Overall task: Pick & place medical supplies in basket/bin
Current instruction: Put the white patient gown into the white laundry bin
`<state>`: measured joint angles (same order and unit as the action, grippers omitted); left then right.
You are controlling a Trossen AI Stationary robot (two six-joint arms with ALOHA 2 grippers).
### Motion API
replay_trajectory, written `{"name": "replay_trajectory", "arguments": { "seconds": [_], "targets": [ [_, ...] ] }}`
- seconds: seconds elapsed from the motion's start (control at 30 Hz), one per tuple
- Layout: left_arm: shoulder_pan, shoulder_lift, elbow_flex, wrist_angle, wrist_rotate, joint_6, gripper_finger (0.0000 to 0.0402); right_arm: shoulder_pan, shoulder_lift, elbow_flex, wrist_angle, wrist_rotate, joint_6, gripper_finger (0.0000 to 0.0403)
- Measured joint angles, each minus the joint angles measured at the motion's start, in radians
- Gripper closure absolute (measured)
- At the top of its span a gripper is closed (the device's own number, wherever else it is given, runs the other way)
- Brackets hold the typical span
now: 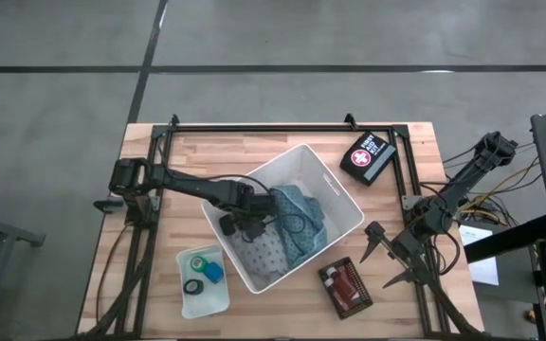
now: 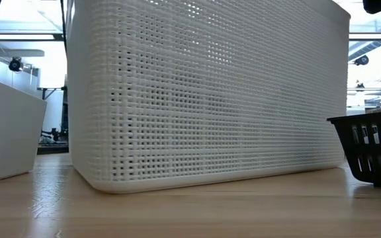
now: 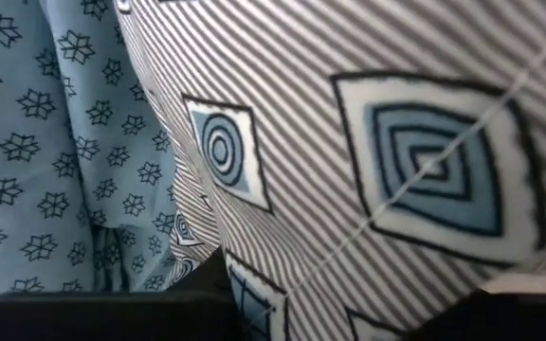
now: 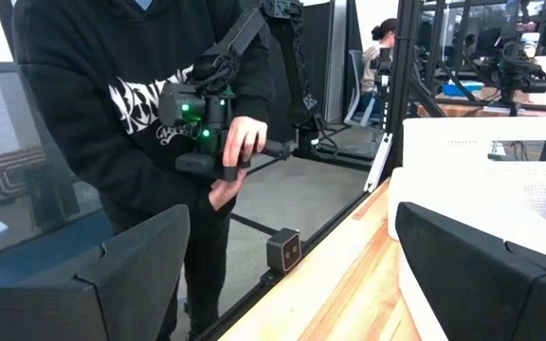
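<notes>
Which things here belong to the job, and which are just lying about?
Job: white bin; patterned cloths in it; left gripper in the bin.
Lying about: first-aid case; dark basket; small tray; right gripper, open, idle.

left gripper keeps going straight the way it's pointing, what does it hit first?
Most likely the striped patterned cloth lying in the white bin. The left gripper is down inside the bin, and its wrist view is filled by that fabric, with a blue star-print cloth beside it. How near the fabric is cannot be judged.
</notes>
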<state>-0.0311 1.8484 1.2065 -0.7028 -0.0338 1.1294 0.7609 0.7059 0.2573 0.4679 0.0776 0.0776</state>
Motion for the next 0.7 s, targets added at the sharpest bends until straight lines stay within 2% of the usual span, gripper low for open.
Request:
{"name": "replay_trajectory", "arguments": {
  "seconds": [0.2,0.3,0.7],
  "targets": [
    [0.0,0.0,0.001,0.041,0.0,-0.107,0.0277,0.0,0.0,0.0,0.0,0.0,0.0,0.0035],
    [-0.002,0.0,0.0,0.058,0.0,-0.1,0.0262,0.0,0.0,0.0,0.0,0.0,0.0,0.0035],
    [-0.004,0.0,-0.001,0.078,-0.007,-0.085,0.0153,0.0,0.0,0.0,0.0,0.0,0.0,0.0035]
  ]
}}
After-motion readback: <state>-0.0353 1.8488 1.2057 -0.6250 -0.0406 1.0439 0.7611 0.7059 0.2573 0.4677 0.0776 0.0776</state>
